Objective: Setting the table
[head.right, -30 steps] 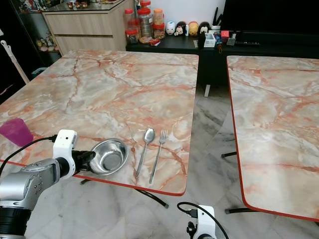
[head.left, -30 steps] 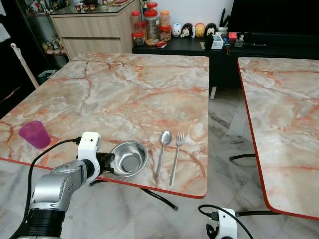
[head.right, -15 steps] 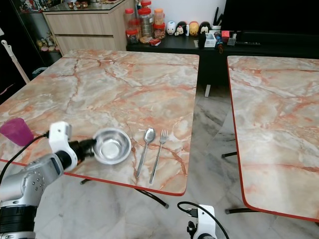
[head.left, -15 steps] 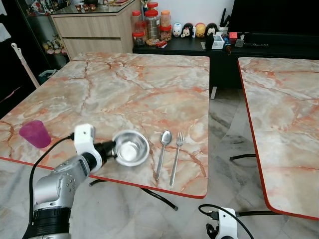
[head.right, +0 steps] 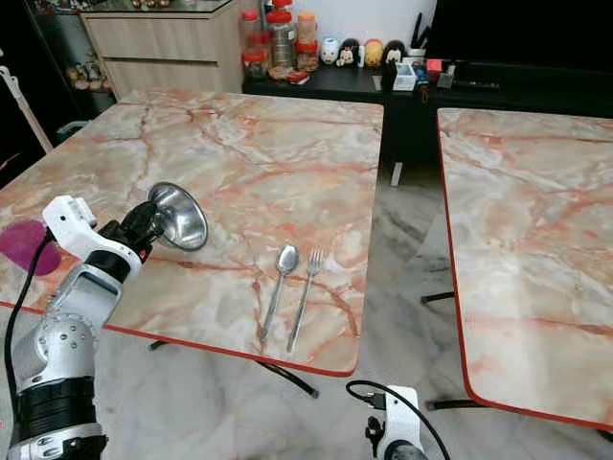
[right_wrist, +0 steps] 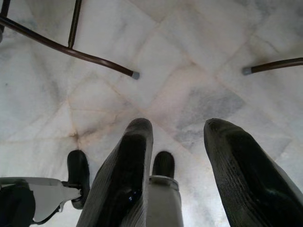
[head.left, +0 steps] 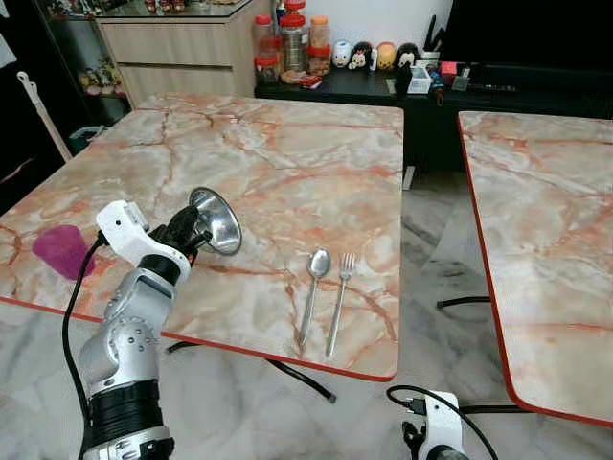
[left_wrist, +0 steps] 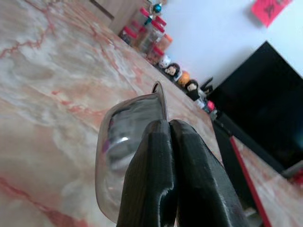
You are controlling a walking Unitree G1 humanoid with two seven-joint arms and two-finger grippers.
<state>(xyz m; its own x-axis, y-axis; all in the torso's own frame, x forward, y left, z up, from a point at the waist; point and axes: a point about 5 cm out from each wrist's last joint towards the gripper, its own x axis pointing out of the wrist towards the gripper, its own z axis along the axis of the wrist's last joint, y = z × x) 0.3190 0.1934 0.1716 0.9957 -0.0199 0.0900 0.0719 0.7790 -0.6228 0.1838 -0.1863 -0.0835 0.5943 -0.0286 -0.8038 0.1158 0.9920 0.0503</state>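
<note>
My left gripper (head.left: 189,233) is shut on the rim of a steel bowl (head.left: 216,220), holding it tipped on edge above the marble table (head.left: 278,172). In the left wrist view the two black fingers (left_wrist: 161,175) pinch the bowl (left_wrist: 128,142) rim. A spoon (head.left: 312,287) and a fork (head.left: 339,299) lie side by side near the table's front edge, to the right of the bowl. A purple cup (head.left: 60,249) stands at the table's left edge. My right gripper (right_wrist: 177,165) hangs open low over the floor.
A second marble table (head.left: 546,230) stands to the right across a floor gap. Jars and figurines (head.left: 326,53) line a dark cabinet at the back. Table legs (right_wrist: 71,47) cross the tiled floor near the right gripper.
My left gripper has lifted the bowl off the table's front edge and carried it up and to the left, tipping it on edge. The camera has shifted slightly.
</note>
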